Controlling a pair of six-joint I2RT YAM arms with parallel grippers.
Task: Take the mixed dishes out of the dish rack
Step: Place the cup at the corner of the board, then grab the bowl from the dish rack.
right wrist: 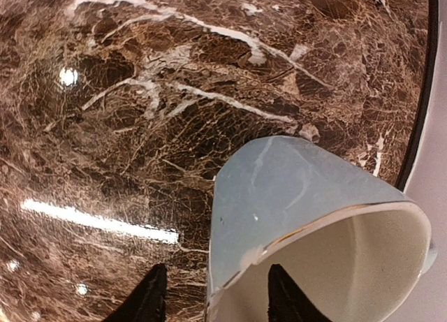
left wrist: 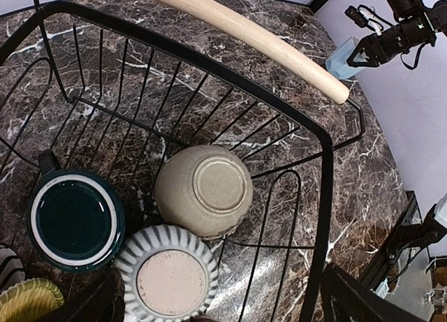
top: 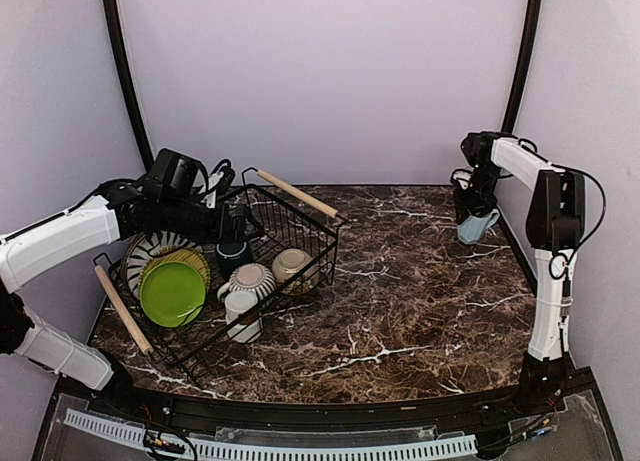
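The black wire dish rack (top: 322, 243) stands at the left and holds the lime green plate (top: 172, 293), olive-yellow plate (top: 200, 264), striped plate (top: 150, 249), dark teal mug (top: 234, 254), striped mug (top: 252, 280), small white cup (top: 242, 316) and cream bowl (top: 294, 266). My left gripper (top: 240, 224) hovers open and empty above the rack. Below it are the upturned cream bowl (left wrist: 204, 189), the striped mug (left wrist: 169, 280) and the teal mug (left wrist: 75, 219). The light blue cup (top: 476, 224) is at the far right. My right gripper (right wrist: 216, 297) is open, its fingers astride the cup's rim (right wrist: 307, 224).
Wooden rod handles top the rack's far end (top: 297, 193) and near end (top: 122, 308). The far handle (left wrist: 244, 35) crosses the left wrist view. The marble table (top: 410, 301) ends at a black edge (right wrist: 419, 105) just right of the cup, with the purple wall beyond.
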